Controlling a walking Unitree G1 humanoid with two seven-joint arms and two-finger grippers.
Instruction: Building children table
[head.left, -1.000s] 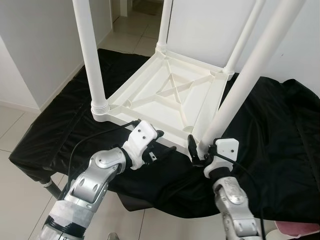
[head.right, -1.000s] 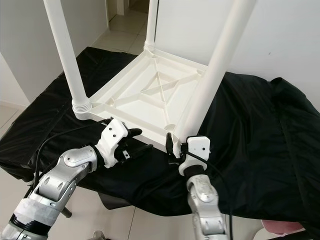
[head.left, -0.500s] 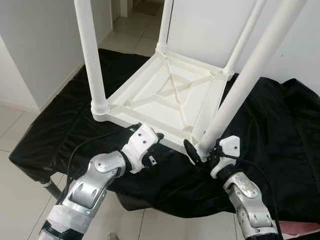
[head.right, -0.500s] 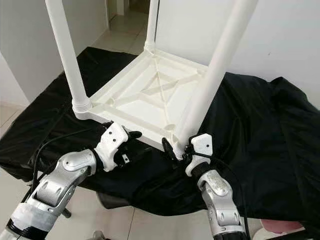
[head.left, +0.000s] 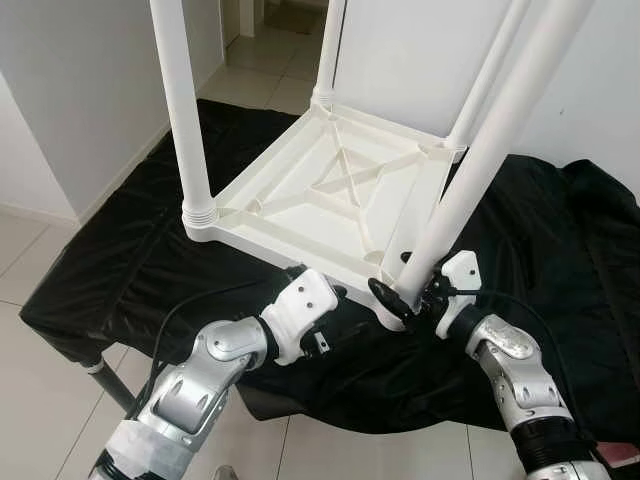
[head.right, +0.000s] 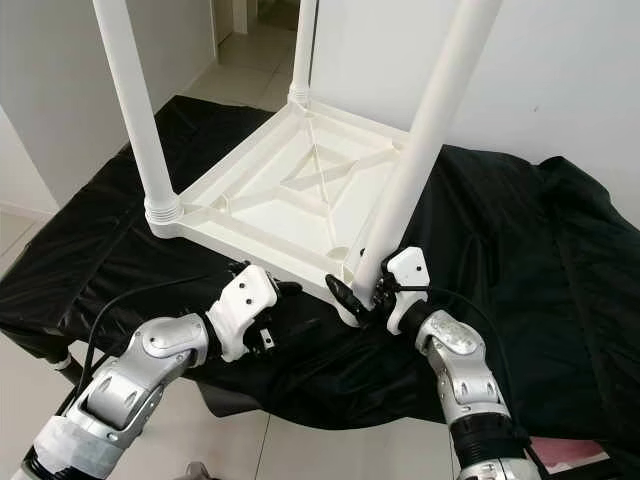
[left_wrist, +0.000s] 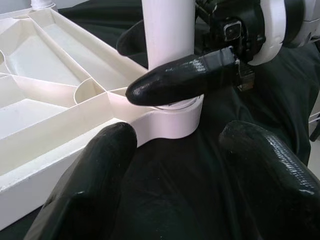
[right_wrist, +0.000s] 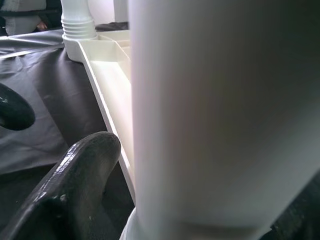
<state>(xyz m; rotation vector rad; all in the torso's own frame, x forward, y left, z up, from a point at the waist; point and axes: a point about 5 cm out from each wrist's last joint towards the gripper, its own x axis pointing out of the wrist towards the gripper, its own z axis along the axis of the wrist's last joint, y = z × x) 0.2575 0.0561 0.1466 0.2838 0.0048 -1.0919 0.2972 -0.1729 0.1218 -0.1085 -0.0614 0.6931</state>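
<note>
Table leg (head.left: 470, 190) base sits between right gripper (head.left: 405, 297) jaws.

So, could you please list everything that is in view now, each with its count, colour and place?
Table top: one, white, lying upside down on the black cloth, ribs facing up.
Table legs: four, white, standing up from the corners of the table top.
Cloth: one, black, spread under the table top.
Floor: pale tiles, around and below the cloth.
Walls: white, to the left and behind.
Left tool: one, black fingers, open, at the near edge of the table top, close to the near right leg.
Right tool: one, black fingers, around the base of the near right leg.
</note>
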